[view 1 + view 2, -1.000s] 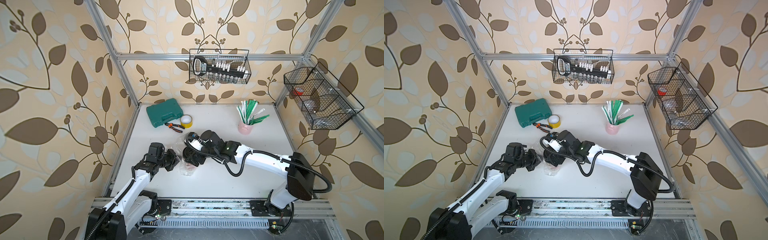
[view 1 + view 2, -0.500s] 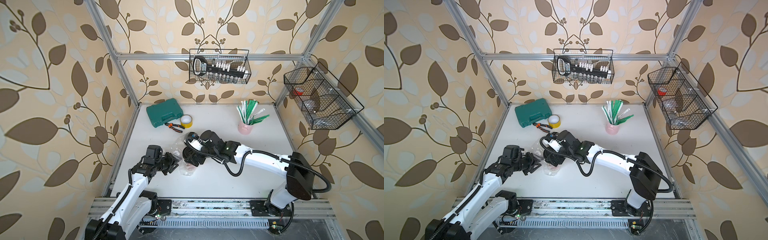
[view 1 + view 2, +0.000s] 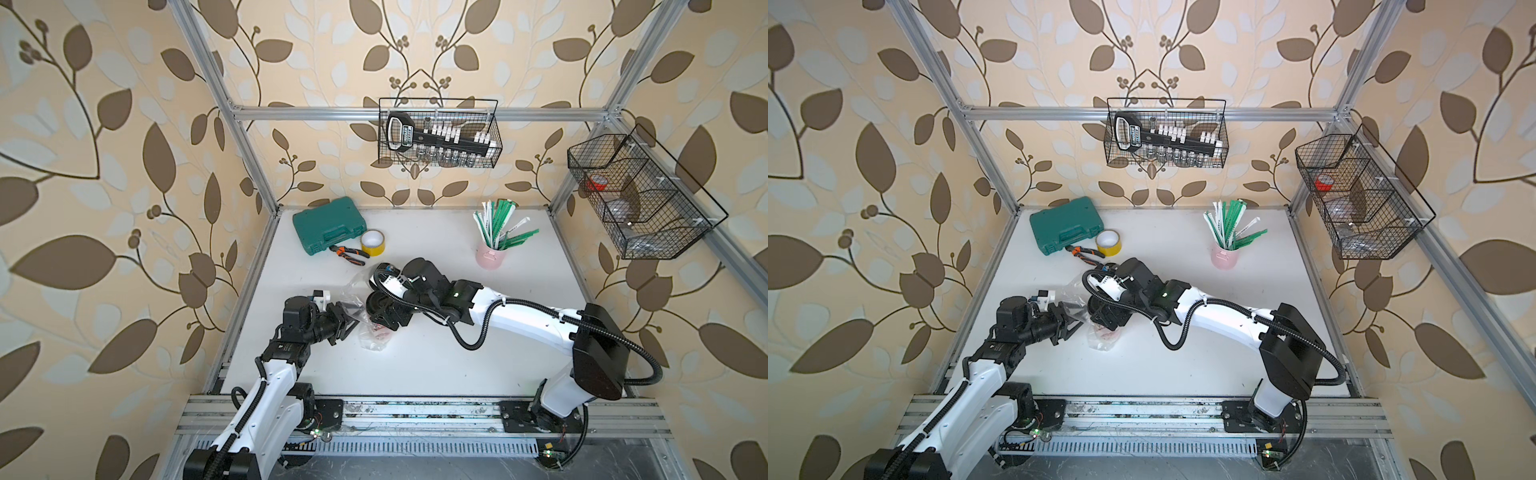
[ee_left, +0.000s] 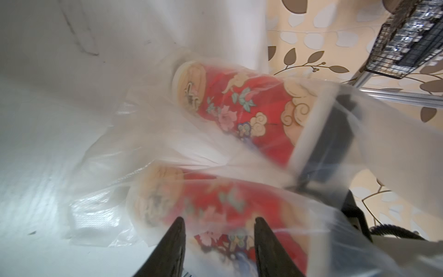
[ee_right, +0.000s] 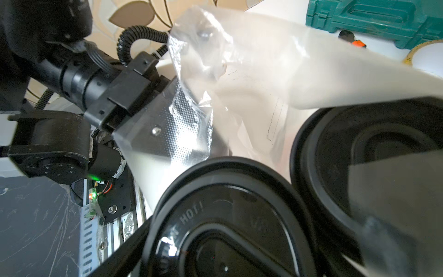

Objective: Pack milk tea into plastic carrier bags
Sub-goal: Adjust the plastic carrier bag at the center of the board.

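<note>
Both cups (image 4: 239,108) stand in the bag (image 3: 374,338), near-left on the table (image 3: 436,365).
The left tool (image 4: 219,220) is released, jaws apart, with the cups just right of its tips, long axis roughly level. The right tool (image 3: 384,316) sits over their lids (image 5: 227,227), nearer; its jaws are wide, but gripping or not I cannot tell.

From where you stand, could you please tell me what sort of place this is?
Probably a robot test booth rather than a real shop: a metal frame lined with leaf wallpaper, a mounting rail along the front, and a green tool case.
</note>
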Motion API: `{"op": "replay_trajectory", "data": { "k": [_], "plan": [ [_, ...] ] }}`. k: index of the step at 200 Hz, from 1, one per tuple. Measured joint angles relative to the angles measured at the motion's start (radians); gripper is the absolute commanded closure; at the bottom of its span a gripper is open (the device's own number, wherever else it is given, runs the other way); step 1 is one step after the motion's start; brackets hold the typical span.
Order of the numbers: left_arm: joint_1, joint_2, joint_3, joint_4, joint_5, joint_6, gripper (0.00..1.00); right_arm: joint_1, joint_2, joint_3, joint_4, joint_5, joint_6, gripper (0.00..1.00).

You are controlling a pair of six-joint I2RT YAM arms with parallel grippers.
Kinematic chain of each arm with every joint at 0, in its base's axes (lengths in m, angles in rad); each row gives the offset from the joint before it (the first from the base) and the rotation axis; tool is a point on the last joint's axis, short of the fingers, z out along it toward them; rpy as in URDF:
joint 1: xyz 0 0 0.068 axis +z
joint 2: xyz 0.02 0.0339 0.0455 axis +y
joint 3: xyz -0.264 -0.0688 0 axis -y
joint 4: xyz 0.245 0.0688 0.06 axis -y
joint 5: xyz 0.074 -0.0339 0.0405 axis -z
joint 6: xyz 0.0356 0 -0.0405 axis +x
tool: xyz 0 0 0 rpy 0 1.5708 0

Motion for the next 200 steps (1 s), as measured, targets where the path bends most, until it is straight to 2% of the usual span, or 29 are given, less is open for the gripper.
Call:
{"op": "replay_trajectory", "data": {
  "k": [45,71,96,109,121,136,153,184,200],
  "plan": [
    [-0.019,0.008,-0.067,0.054,0.008,-0.009,0.52,-0.002,0.0,0.0,0.004,-0.009,0.001,0.29],
    [-0.06,0.013,-0.068,0.058,-0.002,-0.002,0.55,-0.004,0.0,0.0,-0.001,-0.011,0.001,0.29],
    [-0.074,0.031,-0.068,0.063,-0.007,0.006,0.63,-0.008,0.006,0.0,-0.002,-0.011,0.001,0.29],
    [-0.074,0.045,-0.068,0.063,-0.007,0.018,0.64,-0.008,0.012,0.0,-0.001,-0.012,0.001,0.29],
    [-0.074,0.061,-0.066,0.063,-0.008,0.023,0.67,-0.008,0.017,0.0,0.0,-0.012,0.001,0.29],
    [-0.075,0.076,-0.062,0.068,-0.008,0.022,0.78,-0.008,0.018,0.0,0.001,-0.012,0.001,0.29],
    [-0.081,0.085,-0.056,0.08,-0.011,0.022,0.83,-0.008,0.019,0.0,0.003,-0.012,0.001,0.29],
    [-0.093,0.088,-0.054,0.103,-0.026,-0.001,1.0,-0.008,0.021,0.0,0.007,-0.012,0.001,0.29],
    [-0.093,0.086,-0.052,0.105,-0.029,-0.003,1.0,-0.008,0.022,0.0,0.008,-0.012,0.001,0.29]
  ]
}}
